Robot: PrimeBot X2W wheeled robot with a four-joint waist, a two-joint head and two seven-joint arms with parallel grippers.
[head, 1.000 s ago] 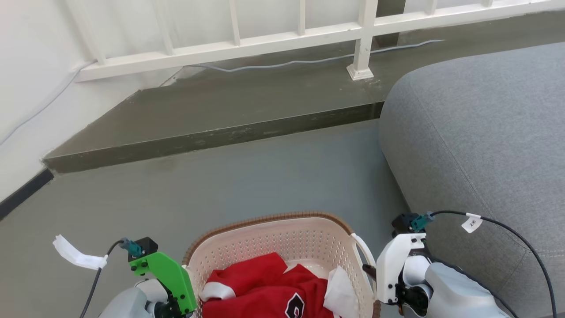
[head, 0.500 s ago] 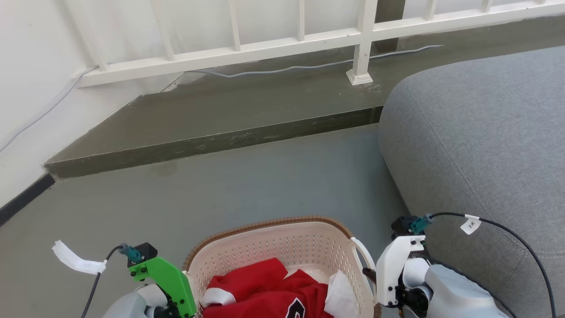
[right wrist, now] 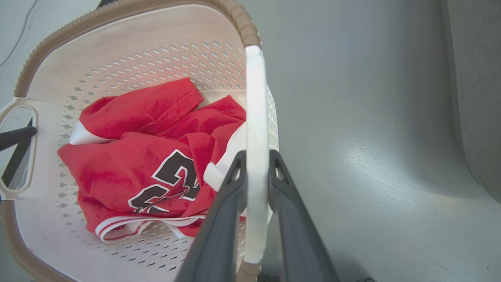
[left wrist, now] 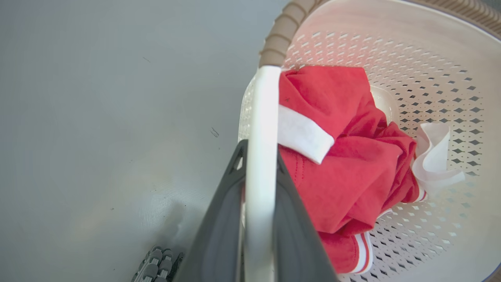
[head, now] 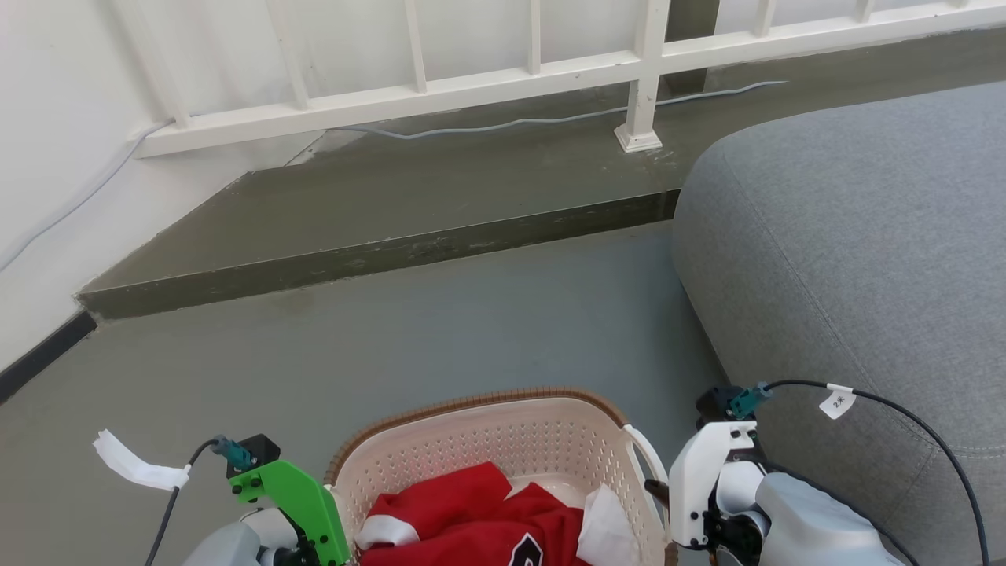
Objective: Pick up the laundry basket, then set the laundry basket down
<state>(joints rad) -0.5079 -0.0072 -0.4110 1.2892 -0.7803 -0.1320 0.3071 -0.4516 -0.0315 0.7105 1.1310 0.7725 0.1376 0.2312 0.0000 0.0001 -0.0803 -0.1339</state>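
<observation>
Left wrist view: the left gripper [left wrist: 259, 150] is pinching its two dark fingers tight against the white left handle [left wrist: 261, 117], one finger on each side, with no gap showing. Across the way, the right gripper [right wrist: 257, 154] is clamping the white right handle [right wrist: 255, 98] in the same manner. Between them the laundry basket [head: 503, 432] is hanging low in the head view, its brown rim facing the room, with a red jersey [right wrist: 148, 156] and a white strip of cloth [left wrist: 432, 156] bunched inside. I cannot tell whether its bottom is touching the floor [head: 471, 330].

Compared with a second ago, the whole head picture is sitting a touch lower, railing and basket alike, so the camera has shifted. The grippers and the basket are keeping the same places against each other. Since half a second ago almost nothing is changing.

Ahead of the basket the grey floor is lying open as far as a raised dark step [head: 393, 204]. A white railing [head: 471, 82] is standing on it, with a pale cable [head: 511, 122] trailing along its foot. On the right a grey sofa cushion [head: 864, 236] is bulging in close beside the right arm, its rounded edge near the basket's right handle. On the left, floor is running out to a white wall [head: 47, 157] with a dark skirting.
</observation>
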